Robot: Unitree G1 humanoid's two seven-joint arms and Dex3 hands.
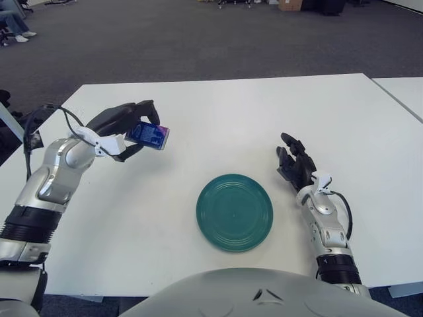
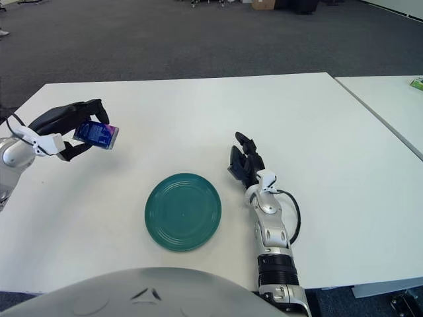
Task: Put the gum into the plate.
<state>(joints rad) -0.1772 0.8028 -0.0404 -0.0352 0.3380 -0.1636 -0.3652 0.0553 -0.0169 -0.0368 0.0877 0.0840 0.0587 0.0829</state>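
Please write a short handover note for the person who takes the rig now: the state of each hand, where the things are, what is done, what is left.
Left hand: shut on the gum pack, held above the table, left of and beyond the plate.
Right hand: open, holds nothing, shows right of the plate.
Green plate: near the front edge, nothing in it.
Done: gum is grasped.
Left: carry it over the plate and release.

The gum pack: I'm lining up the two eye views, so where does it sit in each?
Left eye view: gum pack left of centre, held by the left hand, up-left of the green plate.
Right eye view: gum pack near the left edge.
Shared landmark: the plate; the right hand shows to its right.
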